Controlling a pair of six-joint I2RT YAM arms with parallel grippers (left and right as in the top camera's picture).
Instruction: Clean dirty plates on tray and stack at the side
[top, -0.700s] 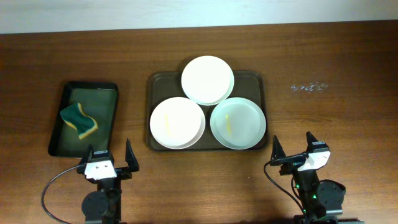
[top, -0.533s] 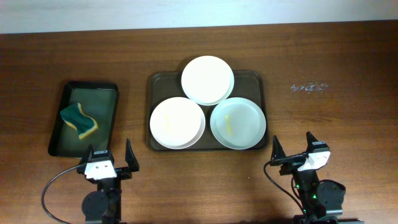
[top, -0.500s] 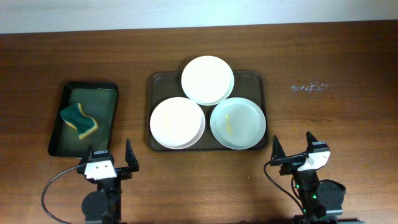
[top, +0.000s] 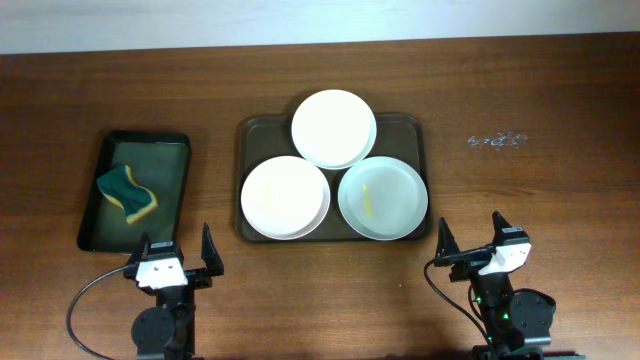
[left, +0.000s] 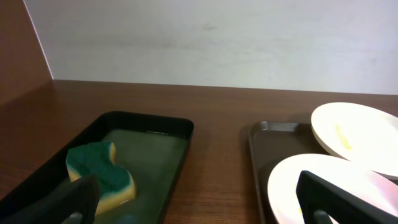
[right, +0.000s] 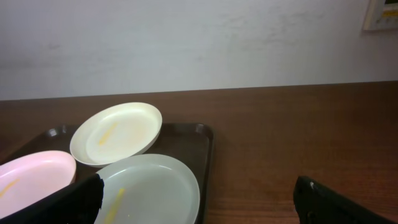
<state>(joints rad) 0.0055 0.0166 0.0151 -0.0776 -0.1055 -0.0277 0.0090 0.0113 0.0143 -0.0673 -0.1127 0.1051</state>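
From above we see the dark brown tray at the middle of the table, with three white plates on it. The far plate juts past the tray's far rim, and its near edge meets the other two. The near-left plate carries a faint yellowish smear. The near-right plate shows a clear yellow streak.

Off to the left we've got a smaller black tray holding a green-and-yellow sponge. At the near edge sit the left gripper and the right gripper, both with jaws spread wide and touching nothing. Something small and glittery shows far right; we can't tell what it is.
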